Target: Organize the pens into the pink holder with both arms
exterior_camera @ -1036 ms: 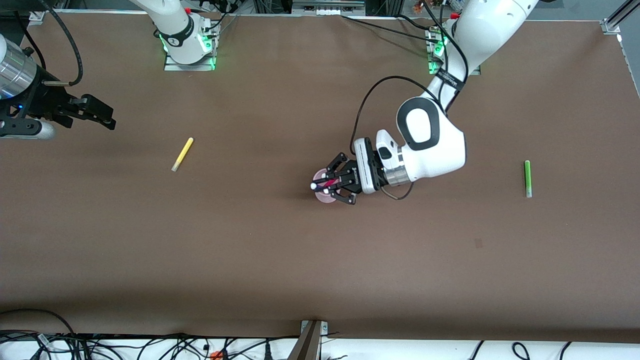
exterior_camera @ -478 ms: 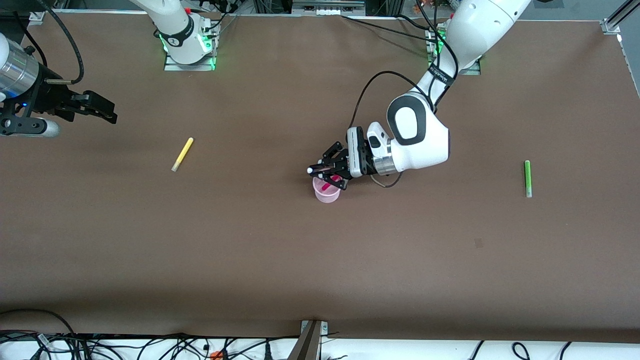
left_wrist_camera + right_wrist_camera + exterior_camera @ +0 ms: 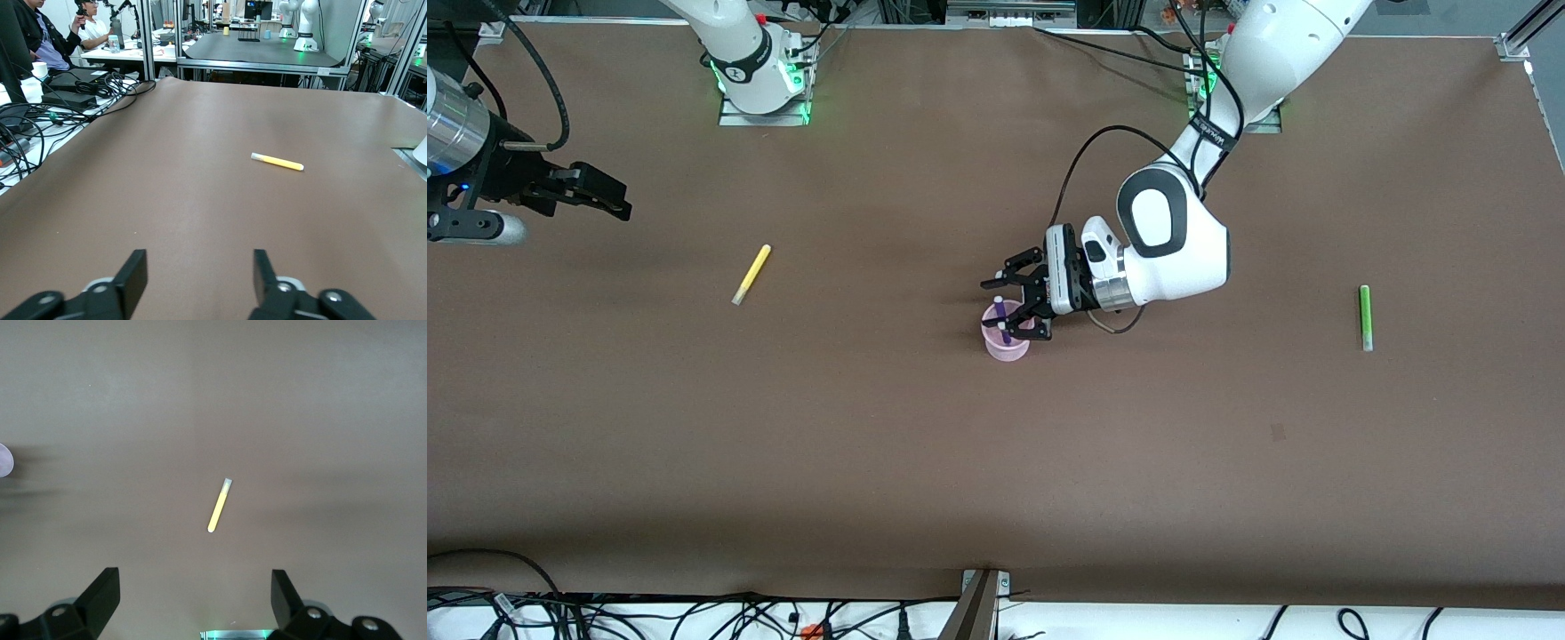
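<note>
Two pens [image 3: 1003,322] upright in pink holder [image 3: 1007,346]; left end effector [image 3: 1016,300] over holder, wide, empty. Right end effector [image 3: 609,201] wide, waiting near yellow pen [image 3: 751,274].

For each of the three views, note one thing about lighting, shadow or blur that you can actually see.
Front view: even overhead light, with a soft dark shadow on the table beside the pink holder. Left wrist view: the yellow pen is sharp, while the left gripper fingers at the frame's edge are soft. Right wrist view: flat grey light, a faint shadow band across the table, the yellow pen slightly soft.
</note>
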Robot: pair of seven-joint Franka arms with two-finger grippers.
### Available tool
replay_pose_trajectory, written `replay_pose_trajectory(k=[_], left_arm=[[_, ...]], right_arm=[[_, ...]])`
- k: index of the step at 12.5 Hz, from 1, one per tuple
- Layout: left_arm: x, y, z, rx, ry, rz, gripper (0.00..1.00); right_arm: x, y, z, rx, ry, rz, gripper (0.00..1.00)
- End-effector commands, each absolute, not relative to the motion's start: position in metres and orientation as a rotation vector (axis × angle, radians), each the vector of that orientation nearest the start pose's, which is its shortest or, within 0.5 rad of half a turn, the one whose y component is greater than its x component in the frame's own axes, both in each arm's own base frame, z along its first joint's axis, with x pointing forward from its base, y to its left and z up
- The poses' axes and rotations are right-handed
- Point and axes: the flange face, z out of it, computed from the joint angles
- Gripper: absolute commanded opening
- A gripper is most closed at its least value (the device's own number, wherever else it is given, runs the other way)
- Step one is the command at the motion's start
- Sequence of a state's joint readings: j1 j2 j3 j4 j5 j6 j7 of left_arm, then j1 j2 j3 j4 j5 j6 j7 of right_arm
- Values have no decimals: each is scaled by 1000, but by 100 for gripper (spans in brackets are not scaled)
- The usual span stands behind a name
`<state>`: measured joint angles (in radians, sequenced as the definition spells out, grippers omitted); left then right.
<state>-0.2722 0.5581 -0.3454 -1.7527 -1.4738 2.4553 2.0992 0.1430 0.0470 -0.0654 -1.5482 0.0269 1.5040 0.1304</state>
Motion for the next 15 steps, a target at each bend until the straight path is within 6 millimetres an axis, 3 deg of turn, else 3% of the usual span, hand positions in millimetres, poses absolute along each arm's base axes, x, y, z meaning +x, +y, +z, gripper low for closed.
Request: replay_pose_trajectory(k=[1,3,6,8,13,15], left_arm=[[566,-367,307,1677,-1370,944,100],[573,-361,312,1750,-1334,850,100],[582,-352,336,1885,-1340,657,100],[591,-335,346,1976,-1364,565,100],[599,-268,346,2183,-1328,161,100],[604,-240,362,2303,-1310,-19,100]], right_arm=[[557,48,608,-3127,62,132,100],[556,48,608,-3127,62,134,100],[557,49,610,-3127,59,127,100],[557,53,610,-3128,47,125,100],[557,53,610,-3125,47,125,100],[557,53,610,-3125,49,125,100]])
